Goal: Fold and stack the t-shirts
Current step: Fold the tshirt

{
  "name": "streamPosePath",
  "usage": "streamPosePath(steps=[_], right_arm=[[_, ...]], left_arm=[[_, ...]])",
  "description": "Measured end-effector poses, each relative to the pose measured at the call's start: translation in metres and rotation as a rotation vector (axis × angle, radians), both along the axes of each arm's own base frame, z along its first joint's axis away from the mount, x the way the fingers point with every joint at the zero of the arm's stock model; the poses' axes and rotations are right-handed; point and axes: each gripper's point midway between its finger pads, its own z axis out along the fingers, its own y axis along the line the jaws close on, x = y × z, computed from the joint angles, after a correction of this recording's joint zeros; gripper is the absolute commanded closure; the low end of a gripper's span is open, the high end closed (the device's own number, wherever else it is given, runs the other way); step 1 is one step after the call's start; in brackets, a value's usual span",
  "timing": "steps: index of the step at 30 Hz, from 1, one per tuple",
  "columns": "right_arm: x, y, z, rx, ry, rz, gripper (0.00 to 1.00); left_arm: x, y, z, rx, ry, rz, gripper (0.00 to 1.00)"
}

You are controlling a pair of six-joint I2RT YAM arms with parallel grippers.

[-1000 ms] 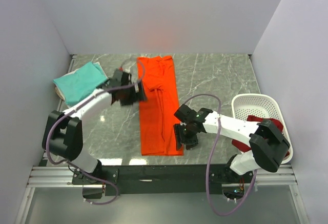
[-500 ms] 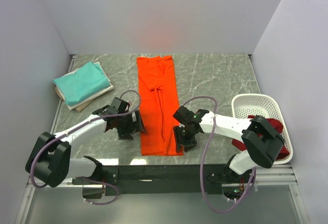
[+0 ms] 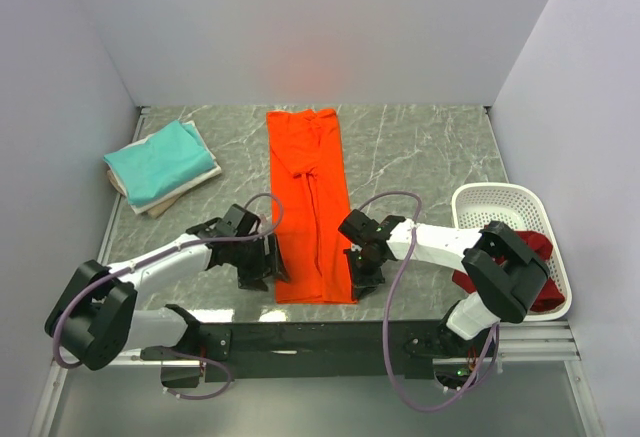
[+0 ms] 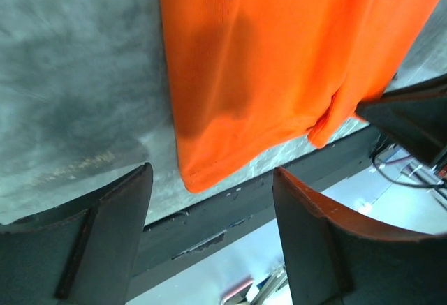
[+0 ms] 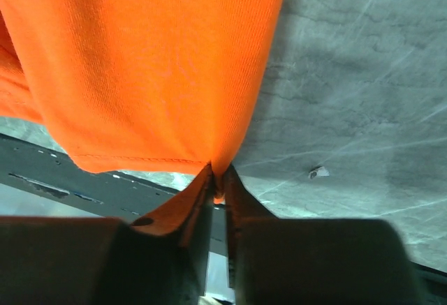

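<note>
The bright orange t-shirt (image 3: 310,197) lies as a long narrow strip down the middle of the table. My right gripper (image 3: 362,282) is shut on its near right corner (image 5: 222,164), the hem pinched between the jaws. At the near left corner (image 4: 199,172) my left gripper (image 3: 262,273) stands open, the cloth just ahead of its fingertips and nothing between them. A folded teal t-shirt (image 3: 160,160) rests on a cream one (image 3: 175,197) at the back left. Dark red t-shirts (image 3: 530,247) sit in the basket.
A white perforated basket (image 3: 500,202) stands at the right edge of the table. The black mounting rail (image 3: 330,337) runs along the near edge, close below the orange shirt's hem. White walls close in the left, back and right sides.
My left gripper swung from beside the teal stack down to the shirt's near left corner. My right gripper closed on the near right corner.
</note>
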Motion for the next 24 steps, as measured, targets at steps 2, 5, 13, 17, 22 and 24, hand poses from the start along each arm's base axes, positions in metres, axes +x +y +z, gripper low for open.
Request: streamPosePath(steps=[2,5,13,17,22,24], right_arm=[[0.0,0.0,0.0,0.003,0.0,-0.002,0.89],[0.0,0.001,0.0,0.005,0.002,-0.002,0.9],[0.0,0.001,0.0,0.005,0.003,-0.005,0.92],[-0.001,0.001,0.0,0.004,0.004,-0.005,0.91],[0.0,0.001,0.0,0.004,0.004,-0.006,0.91],[0.0,0.001,0.0,0.004,0.004,-0.006,0.91]], left_arm=[[-0.005,-0.001,-0.002,0.001,0.01,-0.012,0.3],[-0.011,-0.002,-0.004,0.004,0.027,-0.019,0.35],[-0.023,-0.004,-0.01,0.034,0.069,-0.035,0.45],[-0.025,-0.003,-0.015,0.047,0.091,-0.032,0.46],[-0.028,-0.005,-0.02,0.05,0.117,-0.044,0.54],[-0.03,-0.008,-0.021,0.043,0.125,-0.053,0.56]])
